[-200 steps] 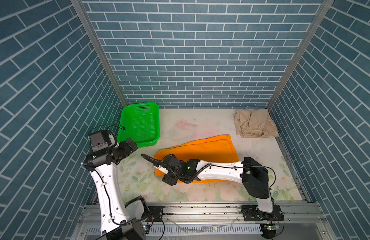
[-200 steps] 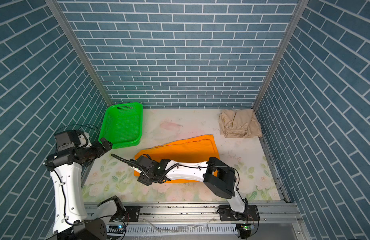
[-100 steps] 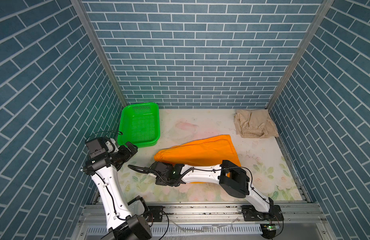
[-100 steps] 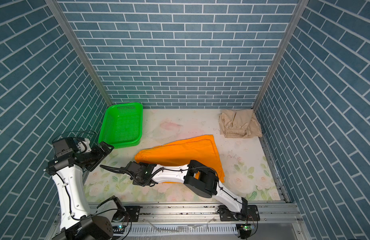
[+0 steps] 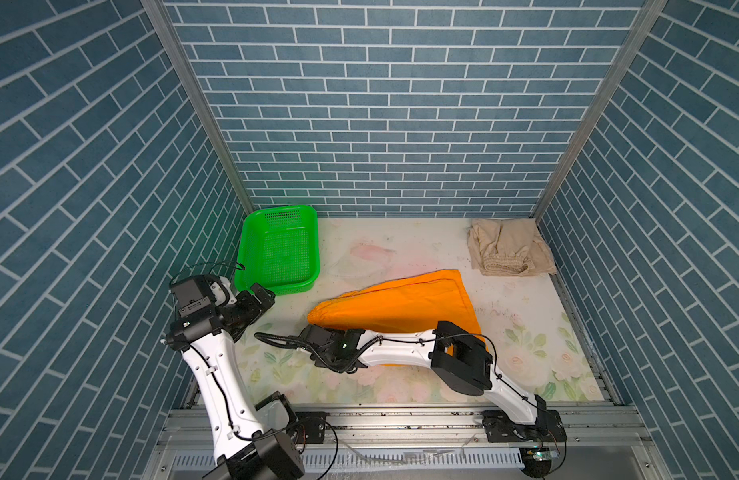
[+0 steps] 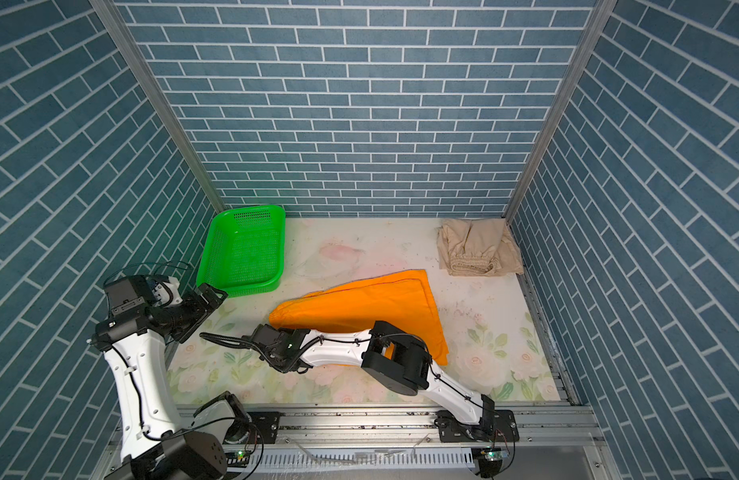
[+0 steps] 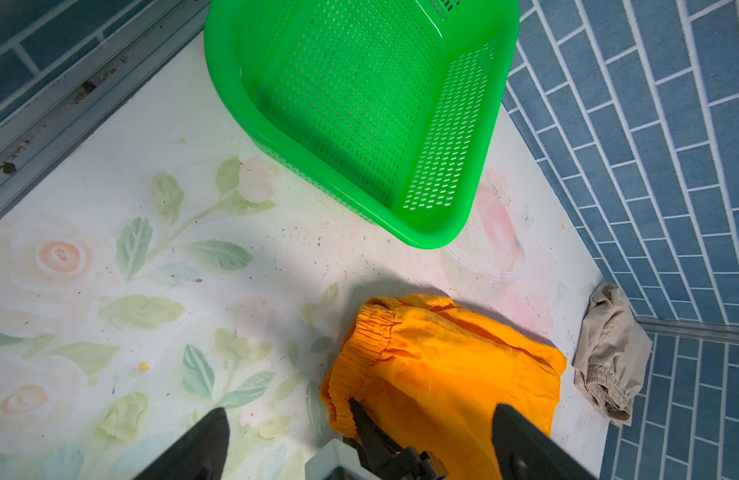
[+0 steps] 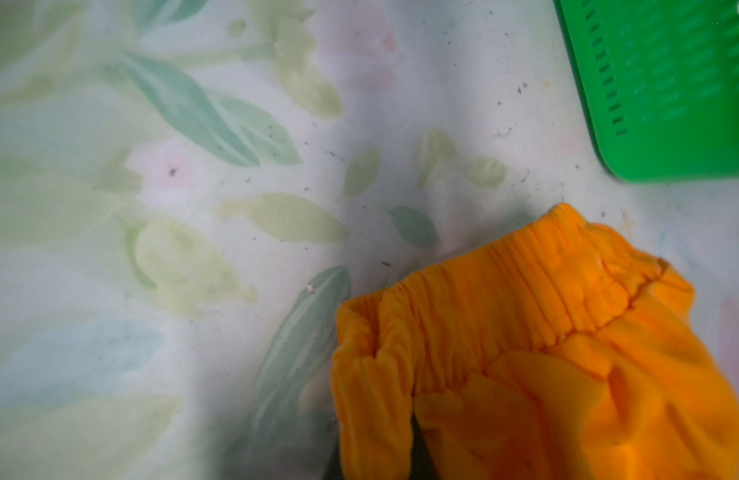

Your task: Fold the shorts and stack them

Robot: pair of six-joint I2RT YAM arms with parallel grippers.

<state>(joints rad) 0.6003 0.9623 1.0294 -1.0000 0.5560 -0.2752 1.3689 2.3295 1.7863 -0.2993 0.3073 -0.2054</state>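
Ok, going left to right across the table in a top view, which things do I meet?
green basket → orange shorts → beige shorts

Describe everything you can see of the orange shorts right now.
The orange shorts are bright, soft cloth lying as a rough triangle mid-table, apart from the green basket and the beige shorts. The gathered elastic waistband points toward the left arm, raised slightly off the table. The right pincer is shut on its near corner; the right arm hides the near edge.
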